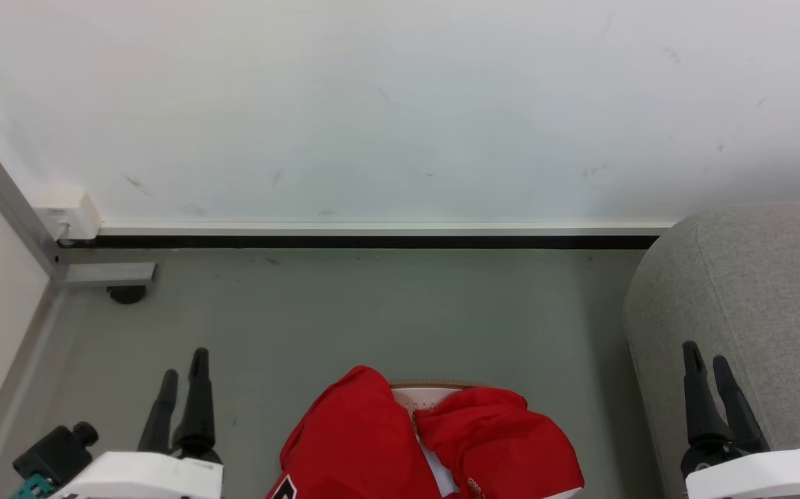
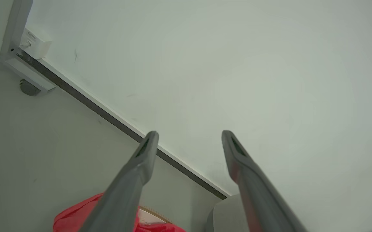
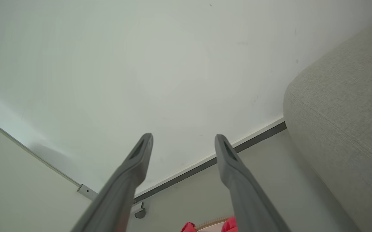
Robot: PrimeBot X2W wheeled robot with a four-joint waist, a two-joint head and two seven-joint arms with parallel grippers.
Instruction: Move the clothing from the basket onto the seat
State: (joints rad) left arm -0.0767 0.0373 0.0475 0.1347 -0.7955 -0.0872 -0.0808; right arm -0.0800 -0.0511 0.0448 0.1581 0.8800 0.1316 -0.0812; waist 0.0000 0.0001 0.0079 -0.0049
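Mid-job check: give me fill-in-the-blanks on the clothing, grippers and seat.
The clothing in the basket is ____ in colour.
The left gripper and right gripper both stand ____, holding nothing.
The seat is on the robot's ____ side.
Missing: red; open; right.

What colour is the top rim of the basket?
Brown. The rim shows best in the head view.
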